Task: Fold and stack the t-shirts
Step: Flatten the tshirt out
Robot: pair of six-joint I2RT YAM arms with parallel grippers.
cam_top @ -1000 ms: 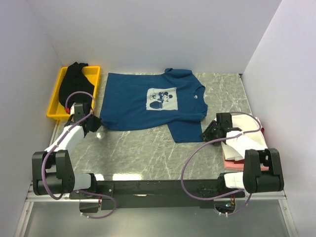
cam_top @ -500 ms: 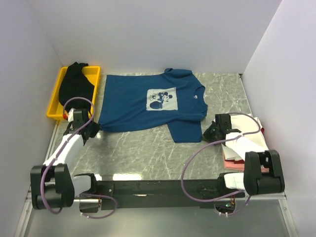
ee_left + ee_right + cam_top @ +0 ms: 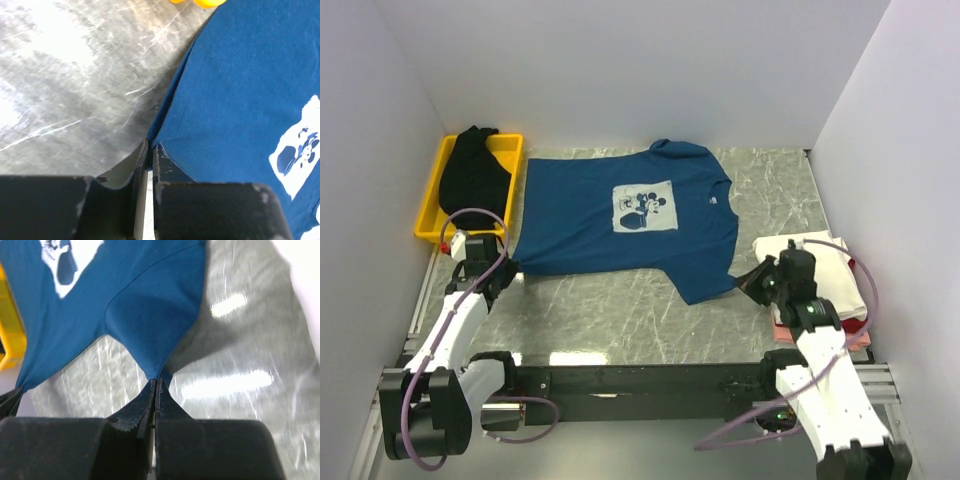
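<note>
Since the sweep runs from the left wall, I log the yellow tray (image 3: 432, 218) first. It sits in the far-left corner with the black t-shirt (image 3: 472, 172) heaped in it and spilling over its far rim. Just right of the tray the dark blue t-shirt (image 3: 582, 215) lies spread flat, print (image 3: 643, 207) up, hem toward the tray and collar toward the right. Whether hem and tray touch I cannot tell. The left gripper (image 3: 508, 268) sits at the shirt's near hem corner. On its wrist view the jaws are pinched onto that corner, the cloth running away up and right from the tips. The near edge of the shirt runs between the two grippers, and bare grey table (image 3: 610, 315) lies between that edge and the arm bases. The right gripper (image 3: 752, 283) is at the tip of the near sleeve, closed on it, and the wrist view shows the fabric drawn to a point between the fingers. Just beyond it, against the right wall, is the folded stack, white t-shirt (image 3: 820, 265) on top and a pink one (image 3: 856, 341) showing beneath. The forearm lies over the stack's near part.
</note>
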